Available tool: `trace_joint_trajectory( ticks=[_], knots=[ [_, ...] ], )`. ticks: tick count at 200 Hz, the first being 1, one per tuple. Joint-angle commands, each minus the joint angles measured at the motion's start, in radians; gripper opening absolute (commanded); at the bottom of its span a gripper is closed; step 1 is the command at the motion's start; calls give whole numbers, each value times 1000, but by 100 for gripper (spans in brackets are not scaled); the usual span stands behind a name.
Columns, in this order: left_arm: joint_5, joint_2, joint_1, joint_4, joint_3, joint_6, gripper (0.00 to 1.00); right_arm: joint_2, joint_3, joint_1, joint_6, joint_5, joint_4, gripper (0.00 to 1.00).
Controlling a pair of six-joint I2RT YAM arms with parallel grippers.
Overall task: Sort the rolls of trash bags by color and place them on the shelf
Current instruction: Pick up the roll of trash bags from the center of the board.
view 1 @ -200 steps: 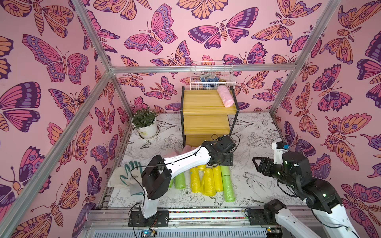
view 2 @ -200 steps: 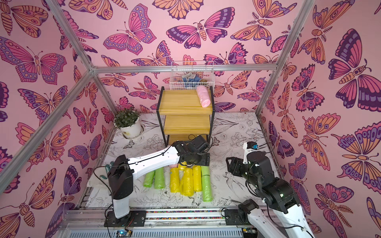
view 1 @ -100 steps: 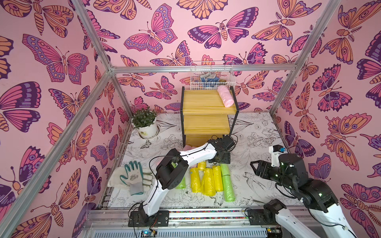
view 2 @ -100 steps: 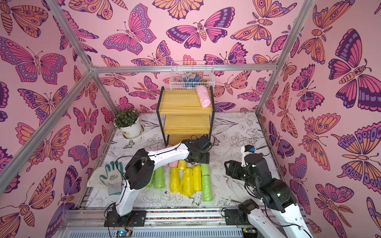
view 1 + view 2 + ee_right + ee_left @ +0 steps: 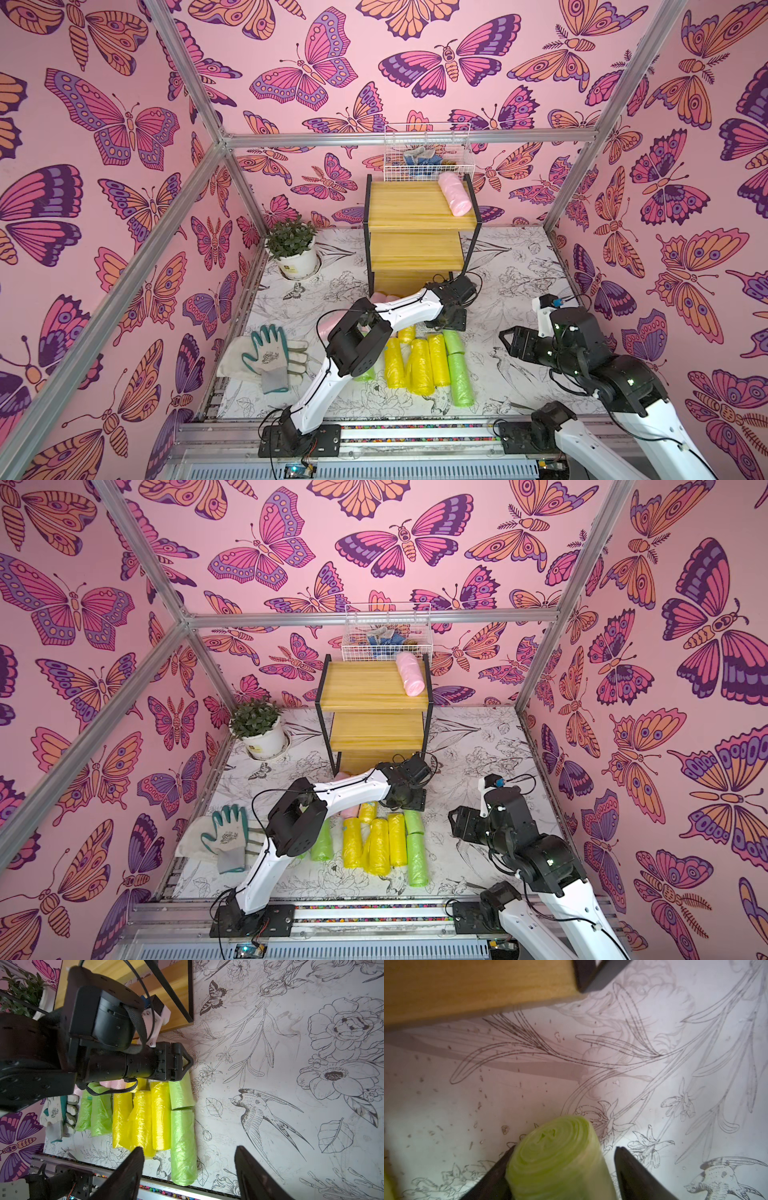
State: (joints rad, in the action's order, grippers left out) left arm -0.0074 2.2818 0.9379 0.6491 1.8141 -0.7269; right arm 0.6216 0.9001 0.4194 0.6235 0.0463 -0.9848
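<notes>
Lab robot cell — aluminium frame (image 5: 311, 140), butterfly-print walls (image 5: 124, 124), printed tabletop (image 5: 519, 266)

Pink butterfly-patterned walls (image 5: 104, 124), braced by silver aluminium frame bars (image 5: 311, 140), enclose a white tabletop (image 5: 519, 266) printed with line-drawn flowers and birds; lighting is even.

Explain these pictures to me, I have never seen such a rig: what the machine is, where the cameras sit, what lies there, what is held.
Two robot arms stand at a flower-printed table. Two pictures look down from overhead; two come from cameras on the wrists. Crinkly yellow plastic rolls and lime green plastic rolls lie on it, beside teal-palmed work gloves. One pale pink plastic roll lies on the stepped wooden shelf, top tier. The left tool straddles one green roll, a gap at one finger. The right tool is open and empty.
</notes>
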Motion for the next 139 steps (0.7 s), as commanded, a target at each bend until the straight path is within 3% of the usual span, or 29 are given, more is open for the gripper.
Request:
trace_joint_trajectory(
  ticks=[1,36,75,103,139],
  knots=[
    [16,24,-2,0,-13,-22,64,6,-4,-6,-18,7,-2,71],
    [20,37,-3,1,-13,-37,39,9,-10,-7,-15,10,-3,70],
    [48,2,-7,-22,1,-65,0,23,51,-7,-41,-75,-88,69],
    [69,-88,-7,-86,-36,-81,0,34,124,-7,-73,-115,-132,70],
    [58,-306,-7,-208,-173,-123,0,67,218,-7,-84,-80,-129,72]
  ],
)
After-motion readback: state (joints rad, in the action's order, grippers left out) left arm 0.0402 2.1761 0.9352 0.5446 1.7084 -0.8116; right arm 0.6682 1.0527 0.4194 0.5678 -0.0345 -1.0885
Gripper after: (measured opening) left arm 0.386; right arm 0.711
